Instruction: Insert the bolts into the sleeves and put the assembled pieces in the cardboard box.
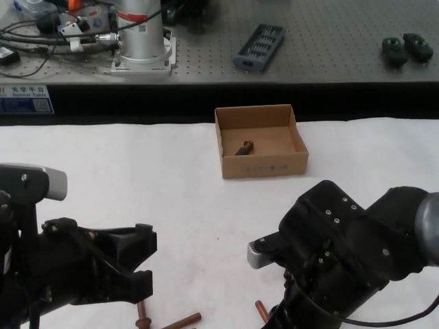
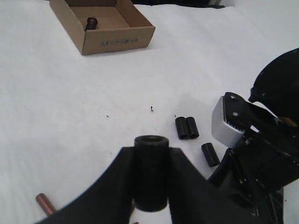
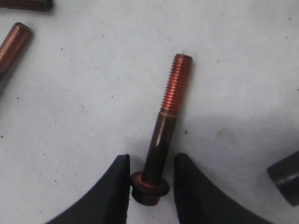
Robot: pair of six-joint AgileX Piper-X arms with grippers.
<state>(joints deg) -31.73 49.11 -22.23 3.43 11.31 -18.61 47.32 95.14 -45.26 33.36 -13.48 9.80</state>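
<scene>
The bolt [image 3: 166,135], copper-threaded with a darker shank and a flanged head, is seen lying flat on the white worktop [image 1: 137,178], near and right of centre. Its long axis runs straight away from the right gripper [image 3: 152,164]. The head is bracketed by the parted fingers [image 3: 112,196] and not yet clamped. To the left, a black sleeve [image 2: 151,175] is gripped upright in the left gripper [image 2: 152,151]. The cardboard box [image 1: 264,166] sits farther off.

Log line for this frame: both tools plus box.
left tool: shut on sleeve | right tool: open, straddling bolt | box: one piece inside
</scene>
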